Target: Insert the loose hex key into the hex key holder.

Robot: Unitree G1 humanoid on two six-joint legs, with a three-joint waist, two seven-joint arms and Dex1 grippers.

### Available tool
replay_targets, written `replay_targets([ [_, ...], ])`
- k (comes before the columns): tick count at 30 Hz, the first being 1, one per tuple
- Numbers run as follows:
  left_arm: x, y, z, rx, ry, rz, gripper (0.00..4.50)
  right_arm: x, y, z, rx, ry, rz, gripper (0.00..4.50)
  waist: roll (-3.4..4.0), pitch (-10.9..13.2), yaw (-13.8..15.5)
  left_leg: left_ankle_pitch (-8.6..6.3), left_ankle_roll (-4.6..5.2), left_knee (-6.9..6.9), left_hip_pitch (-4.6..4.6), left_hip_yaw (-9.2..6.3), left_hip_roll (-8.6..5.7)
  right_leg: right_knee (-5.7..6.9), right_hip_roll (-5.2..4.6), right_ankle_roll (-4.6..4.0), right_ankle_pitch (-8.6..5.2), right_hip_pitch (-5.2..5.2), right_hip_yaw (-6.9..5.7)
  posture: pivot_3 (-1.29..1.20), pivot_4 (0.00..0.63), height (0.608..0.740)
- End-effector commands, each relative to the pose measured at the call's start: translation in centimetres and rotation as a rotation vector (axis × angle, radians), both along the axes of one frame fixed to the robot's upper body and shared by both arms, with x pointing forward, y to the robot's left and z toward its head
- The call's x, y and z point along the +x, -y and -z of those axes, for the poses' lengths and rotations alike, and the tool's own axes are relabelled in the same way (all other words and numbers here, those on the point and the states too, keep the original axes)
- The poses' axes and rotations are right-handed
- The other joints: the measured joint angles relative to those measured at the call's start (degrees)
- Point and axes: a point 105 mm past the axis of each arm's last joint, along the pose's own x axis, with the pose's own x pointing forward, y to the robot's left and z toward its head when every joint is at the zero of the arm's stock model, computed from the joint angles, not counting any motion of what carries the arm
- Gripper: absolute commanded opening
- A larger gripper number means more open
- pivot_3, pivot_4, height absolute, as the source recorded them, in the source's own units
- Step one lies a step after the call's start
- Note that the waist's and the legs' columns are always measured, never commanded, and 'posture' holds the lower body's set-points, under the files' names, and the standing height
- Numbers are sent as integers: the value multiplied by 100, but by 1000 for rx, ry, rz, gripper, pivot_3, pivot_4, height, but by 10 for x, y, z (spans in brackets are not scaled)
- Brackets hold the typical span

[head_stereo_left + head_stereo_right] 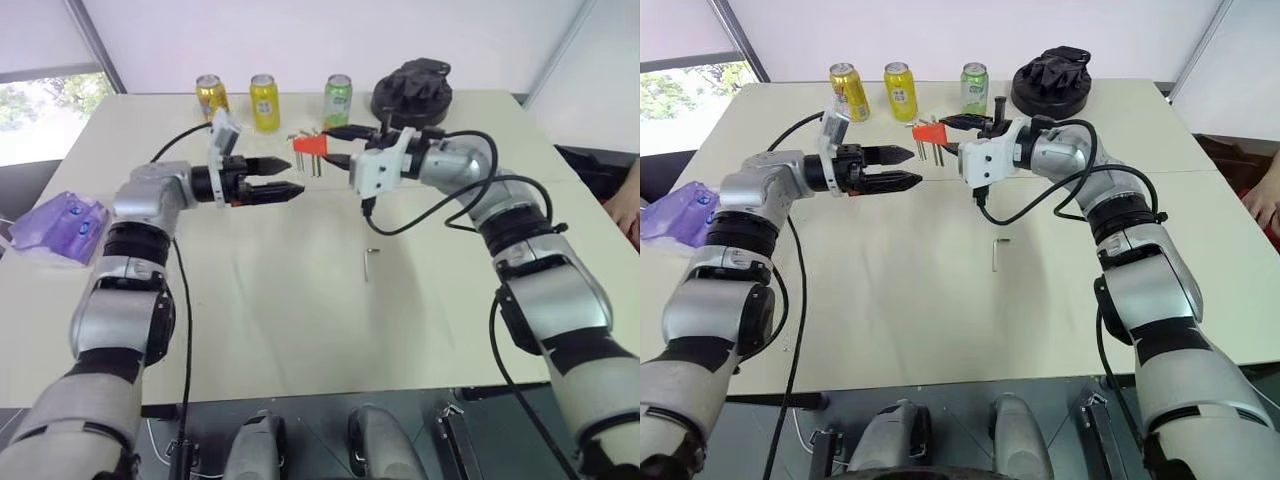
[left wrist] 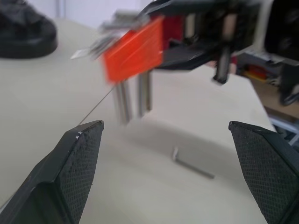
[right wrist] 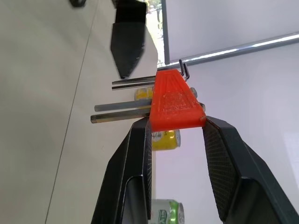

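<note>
No readable text anywhere. Three cans at the far edge of the tabletop carry printed labels, but nothing legible: the two yellow cans [image 1: 849, 91] [image 1: 902, 90] show only blurred dark marks, and the green can [image 1: 975, 87] shows a pale band with unreadable print. In the right wrist view the green can's [image 3: 166, 211] label shows dark green lettering, too blurred to make out. The orange-red holder [image 3: 175, 103] has a textured patch on its face, no characters discernible. No numbers, signs or brand marks on the tabletop [image 1: 280, 330].
</note>
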Motion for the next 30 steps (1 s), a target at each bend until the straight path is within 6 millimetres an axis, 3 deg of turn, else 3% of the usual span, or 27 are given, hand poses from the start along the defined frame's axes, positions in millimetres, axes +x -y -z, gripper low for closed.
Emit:
replay_targets([
  [1,1,-3,-27,-29,78,-5,4500,-8,-5,-18,45,56,-40,998,0,0,21,0,0,1,-2,0,0,0,-1,0,0,0,0,0,150,739],
  [18,0,33,-42,-118,99,86,4500,-21,-16,-3,49,11,-96,998,-1,1,5,0,0,5,-7,-2,0,-2,0,0,0,0,-1,0,150,739],
  [21,1,36,-43,-131,101,88,3616,-23,-18,-1,53,4,-105,998,-1,0,6,0,0,5,-7,-2,0,-2,0,0,0,0,-1,0,150,739],
  [27,0,36,-42,-142,96,91,563,-26,-18,4,48,-5,-106,998,-2,1,17,0,0,6,-7,-2,-1,-2,-1,1,0,0,-1,0,150,739],
  [30,0,36,-41,-141,96,89,571,-26,-18,5,46,-10,-103,998,-2,1,12,0,0,6,-7,-2,-1,-2,0,0,0,0,-1,0,150,739],
])
